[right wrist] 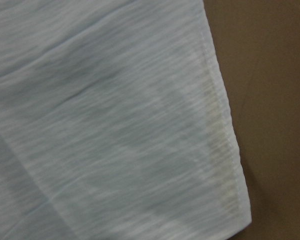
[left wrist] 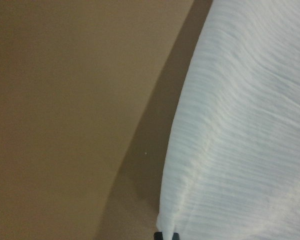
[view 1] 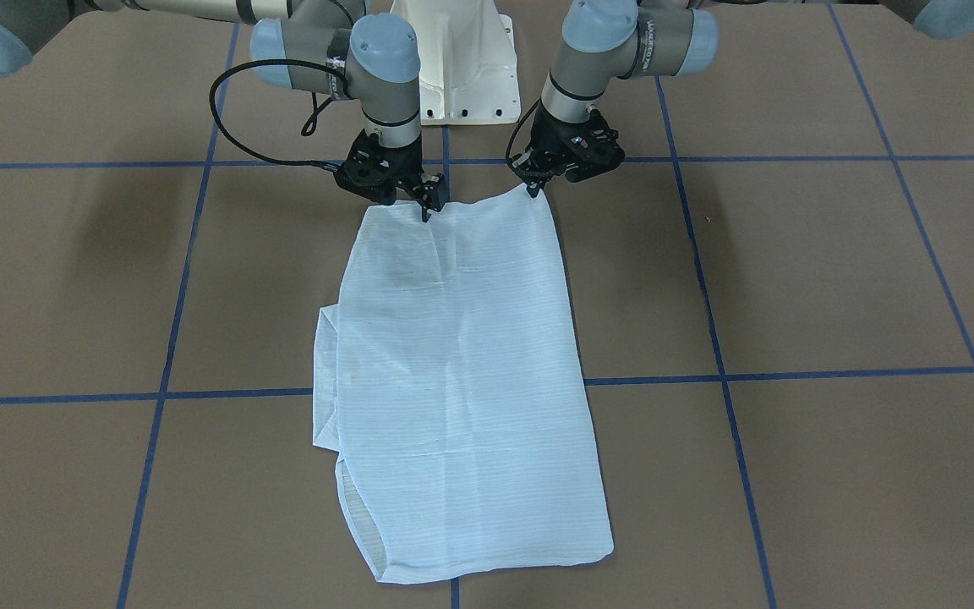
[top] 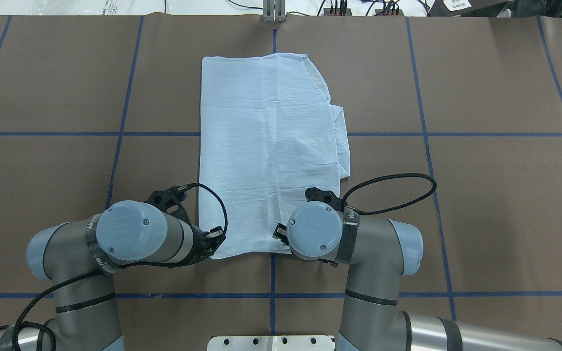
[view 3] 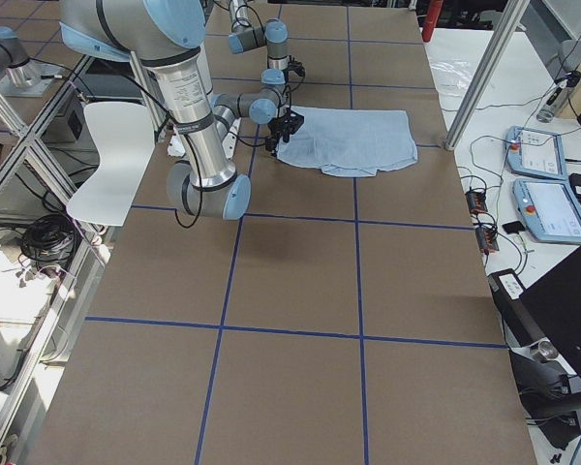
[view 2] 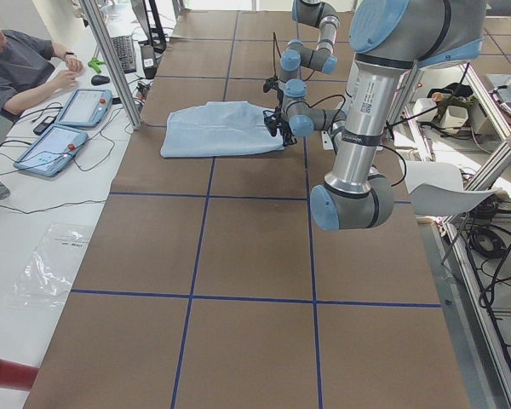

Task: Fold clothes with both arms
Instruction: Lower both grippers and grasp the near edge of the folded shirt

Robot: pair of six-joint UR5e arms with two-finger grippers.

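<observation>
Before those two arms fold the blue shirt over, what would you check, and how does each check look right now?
1. Left arm jaws holding a corner of the shirt: ok, the corner rises to them.
2. Right arm jaws gripping the same edge: cannot tell; they are at it, but the grip is hidden.
3. Both jaws at the edge nearest the robot: ok.
4. Shirt lying flat: ok, only light creases.
5. Sides squared: not ok, an under-layer pokes out on the robot's right.
</observation>
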